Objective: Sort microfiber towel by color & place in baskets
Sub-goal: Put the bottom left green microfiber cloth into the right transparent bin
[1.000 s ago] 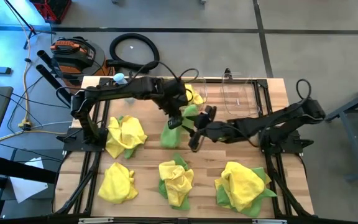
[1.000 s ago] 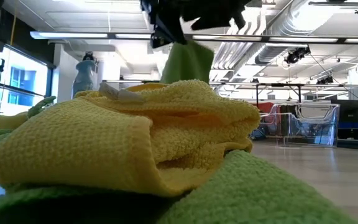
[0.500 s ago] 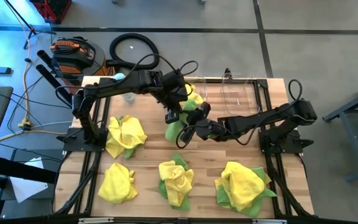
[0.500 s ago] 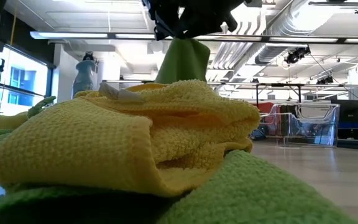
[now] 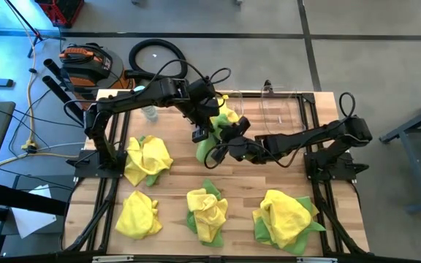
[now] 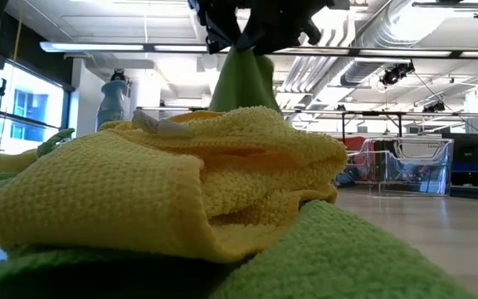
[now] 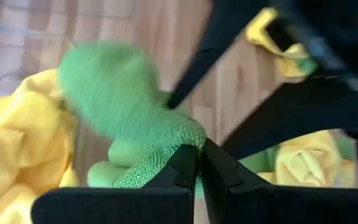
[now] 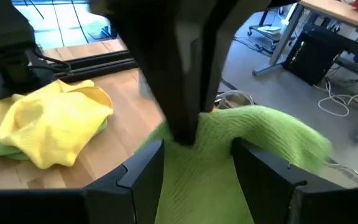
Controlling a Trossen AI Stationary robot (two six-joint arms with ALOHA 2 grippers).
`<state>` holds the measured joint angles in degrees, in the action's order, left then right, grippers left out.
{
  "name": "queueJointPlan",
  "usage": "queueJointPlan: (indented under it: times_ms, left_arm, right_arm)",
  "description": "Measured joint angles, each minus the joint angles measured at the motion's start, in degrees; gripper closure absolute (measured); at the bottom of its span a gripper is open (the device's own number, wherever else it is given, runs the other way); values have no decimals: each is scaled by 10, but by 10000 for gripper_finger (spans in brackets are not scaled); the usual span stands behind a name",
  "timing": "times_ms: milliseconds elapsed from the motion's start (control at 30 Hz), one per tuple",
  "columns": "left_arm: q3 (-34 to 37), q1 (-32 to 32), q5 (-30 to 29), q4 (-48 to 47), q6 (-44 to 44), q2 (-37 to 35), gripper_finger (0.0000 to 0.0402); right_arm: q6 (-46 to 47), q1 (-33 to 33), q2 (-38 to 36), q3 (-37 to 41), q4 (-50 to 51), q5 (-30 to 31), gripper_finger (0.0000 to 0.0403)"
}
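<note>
A green towel [image 5: 209, 150] hangs at mid-table from my left gripper [image 5: 205, 134], which is shut on it. It also shows in the low view [image 6: 243, 79] and the left wrist view [image 7: 110, 93]. My right gripper [image 5: 229, 146] is open and reaches in from the table's right. Its two fingers stand either side of the hanging green towel [image 8: 253, 137], just below my left gripper [image 8: 191, 81]. Two clear baskets [image 5: 280, 109] stand at the far right. A yellow towel [image 5: 229, 113] lies by the nearer one. My left gripper pinches a bunched upper part of the green towel [image 7: 188, 140] between its two shut fingers, from above. The towel hangs slack below the fingers. I cannot tell whether its lower end rests on the table.
Several piles of yellow towels on green ones lie on the table, at the left [image 5: 147, 157], near left [image 5: 137, 213], near middle [image 5: 207, 212] and near right [image 5: 283, 215]. A water bottle [image 5: 148, 109] stands at the far left. The baskets also show in the low view [image 6: 405, 166].
My left gripper has moved a little toward the far edge with the green towel, which now hangs narrower. My right gripper has moved toward the table's far edge, up to the towel, so that its open fingers stand around it.
</note>
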<state>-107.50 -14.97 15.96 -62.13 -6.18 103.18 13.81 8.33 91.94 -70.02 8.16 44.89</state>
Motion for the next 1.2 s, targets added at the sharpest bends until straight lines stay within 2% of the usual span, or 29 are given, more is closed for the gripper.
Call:
queueJointPlan:
  times_ms: [233,433,667,800,1000,1200]
  left_arm:
    - [0,0,8,25,0,0,401]
    - [0,0,22,25,-1,0,402]
    - [1,0,22,31,-13,0,375]
    - [1,-4,22,32,-16,0,344]
    - [1,-27,18,15,-29,-8,302]
    - [1,-58,16,-30,-48,-53,294]
  right_arm:
    - [14,-13,0,0,0,-61,213]
    - [18,-12,0,0,25,-65,232]
    - [57,-12,0,0,55,-67,326]
    - [71,-12,0,0,70,-102,392]
    - [125,-12,-4,0,99,-109,390]
    - [192,-12,-33,0,153,-106,396]
